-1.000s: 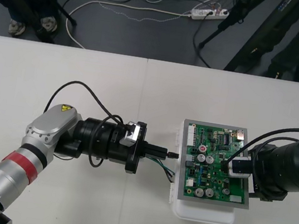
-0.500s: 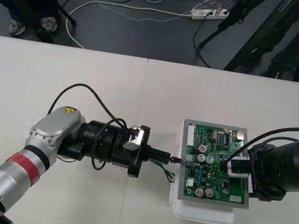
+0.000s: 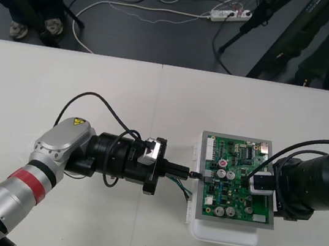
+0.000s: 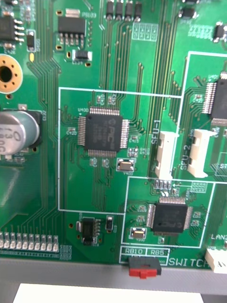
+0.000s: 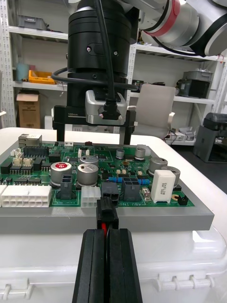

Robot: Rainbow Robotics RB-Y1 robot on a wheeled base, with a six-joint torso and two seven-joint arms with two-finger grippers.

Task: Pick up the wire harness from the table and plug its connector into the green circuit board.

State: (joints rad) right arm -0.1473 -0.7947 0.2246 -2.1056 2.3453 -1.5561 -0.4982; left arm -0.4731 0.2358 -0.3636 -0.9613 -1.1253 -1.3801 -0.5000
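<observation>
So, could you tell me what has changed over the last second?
The left gripper, shut on the harness plug, moved towards the green circuit board, bringing the plug up to a socket at the board's left edge. I cannot tell whether it is seated. The right gripper stayed over the board's right side, and the board did not shift.

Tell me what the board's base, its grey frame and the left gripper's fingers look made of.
Base: glossy white plastic, judging by moulded latches and sheen. Grey frame: matte; painted metal or plastic, unclear. Fingers of the left gripper, shut on the plug: matte black, probably plastic or rubber.
</observation>
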